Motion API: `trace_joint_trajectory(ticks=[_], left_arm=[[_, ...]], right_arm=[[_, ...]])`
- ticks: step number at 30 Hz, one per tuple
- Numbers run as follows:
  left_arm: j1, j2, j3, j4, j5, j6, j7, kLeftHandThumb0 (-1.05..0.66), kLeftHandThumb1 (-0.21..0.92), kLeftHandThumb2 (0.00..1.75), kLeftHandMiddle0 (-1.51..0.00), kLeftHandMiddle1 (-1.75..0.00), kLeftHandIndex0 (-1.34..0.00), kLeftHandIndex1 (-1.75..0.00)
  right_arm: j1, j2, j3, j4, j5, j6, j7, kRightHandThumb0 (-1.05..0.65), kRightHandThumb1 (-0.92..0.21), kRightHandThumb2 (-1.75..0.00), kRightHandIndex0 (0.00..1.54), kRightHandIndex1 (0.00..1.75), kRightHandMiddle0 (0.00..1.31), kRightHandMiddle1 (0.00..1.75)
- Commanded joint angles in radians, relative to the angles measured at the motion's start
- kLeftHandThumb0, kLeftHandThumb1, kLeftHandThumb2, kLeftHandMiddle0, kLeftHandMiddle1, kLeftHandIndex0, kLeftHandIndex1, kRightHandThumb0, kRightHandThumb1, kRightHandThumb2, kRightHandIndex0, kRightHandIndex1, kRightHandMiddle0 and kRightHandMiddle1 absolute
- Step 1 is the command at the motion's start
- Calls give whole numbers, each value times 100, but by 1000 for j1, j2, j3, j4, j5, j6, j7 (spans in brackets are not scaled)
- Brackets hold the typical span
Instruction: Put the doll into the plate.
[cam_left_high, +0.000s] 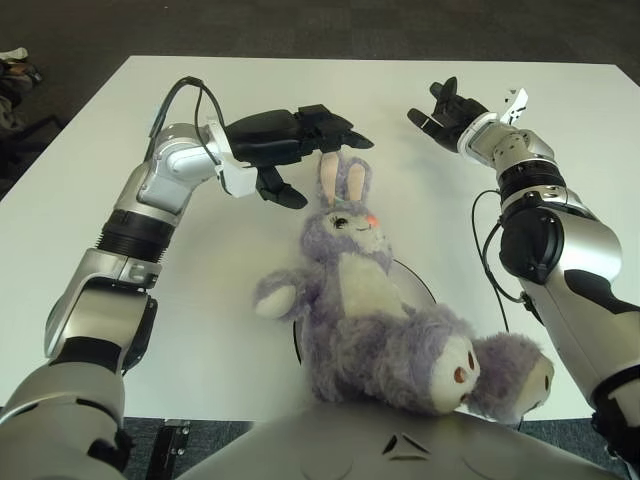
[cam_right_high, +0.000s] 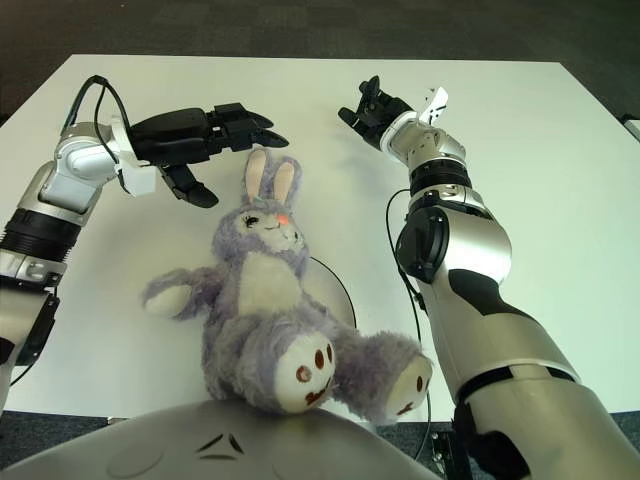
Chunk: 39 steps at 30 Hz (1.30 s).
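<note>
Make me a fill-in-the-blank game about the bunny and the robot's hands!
1. The purple doll lies on top of the ____.
2. The bunny's nose is ____.
3. The left hand is open and holds ____.
4. The right hand shows at the far ____ side of the white table.

Missing words: plate; pink; nothing; right

Plate (cam_left_high: 420, 282) almost wholly hidden under the purple bunny doll (cam_left_high: 370, 300), only a dark rim arc showing, doll's feet partly masked by the robot's chest (cam_left_high: 400, 445), dark clutter (cam_left_high: 15, 75) cut off at left edge.
</note>
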Motion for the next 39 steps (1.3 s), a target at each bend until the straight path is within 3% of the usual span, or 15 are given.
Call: trace_joint_trajectory(ticks=[1, 8, 11, 15, 17, 19, 21, 25, 26, 28, 29, 33, 39], left_arm=[[-16, 27, 30, 52, 55, -3, 80, -7, 28, 126, -10, -47, 0, -86], [18, 39, 82, 82, 149, 113, 261, -8, 15, 131, -13, -75, 0, -105], [16, 21, 83, 116, 176, 145, 337, -12, 12, 131, -18, -97, 0, -116], [16, -7, 80, 196, 185, 172, 432, -18, 11, 130, -20, -102, 0, -122], [20, -20, 84, 231, 177, 178, 473, -27, 14, 126, -23, -103, 0, -127], [26, -30, 89, 248, 164, 181, 502, -33, 17, 122, -25, -107, 0, -131], [40, -56, 107, 269, 130, 190, 534, -36, 19, 120, -27, -112, -1, -133], [58, -104, 140, 324, 58, 192, 569, -36, 22, 119, -34, -130, -2, -141], [59, -111, 144, 336, 45, 190, 574, -9, 33, 107, -42, -138, -2, -144], [58, -120, 151, 350, 28, 186, 583, 15, 44, 95, -50, -144, -2, -146], [58, -124, 155, 355, 19, 185, 587, 24, 47, 92, -54, -146, -2, -148], [62, -139, 168, 377, -14, 194, 590, 38, 48, 93, -61, -150, -1, -150], [78, -170, 194, 388, -89, 231, 560, 41, 46, 99, -62, -154, 0, -149]], right_arm=[[-14, -3, 3, -1, -3, -7, -10, 9, -9, -147, 12, 121, 8, 141], [-8, -3, 10, -6, -10, -16, -1, 9, -8, -147, 12, 119, 6, 139], [2, 3, 27, -18, -26, -36, 3, 6, -8, -145, 12, 121, 7, 140], [33, 22, 83, -74, -71, -78, 12, 3, -8, -144, 15, 127, 15, 143], [50, 27, 115, -101, -96, -105, 17, 2, -27, -124, 28, 142, 35, 152], [62, 30, 132, -115, -113, -130, 13, 1, -39, -112, 36, 150, 48, 157], [79, 37, 151, -136, -136, -168, -9, 0, -42, -108, 39, 153, 52, 159], [106, 50, 166, -164, -163, -234, -61, 0, -59, -91, 31, 161, 43, 163], [110, 53, 169, -168, -168, -247, -73, 0, -63, -85, 33, 161, 37, 164], [120, 57, 179, -176, -184, -276, -97, 0, -67, -81, 35, 160, 32, 165], [129, 61, 191, -183, -201, -299, -117, 0, -64, -85, 42, 160, 30, 164], [172, 76, 248, -225, -282, -385, -193, 0, -49, -104, 46, 163, 43, 164], [250, 98, 326, -300, -396, -503, -303, 0, -37, -120, 68, 155, 35, 173]])
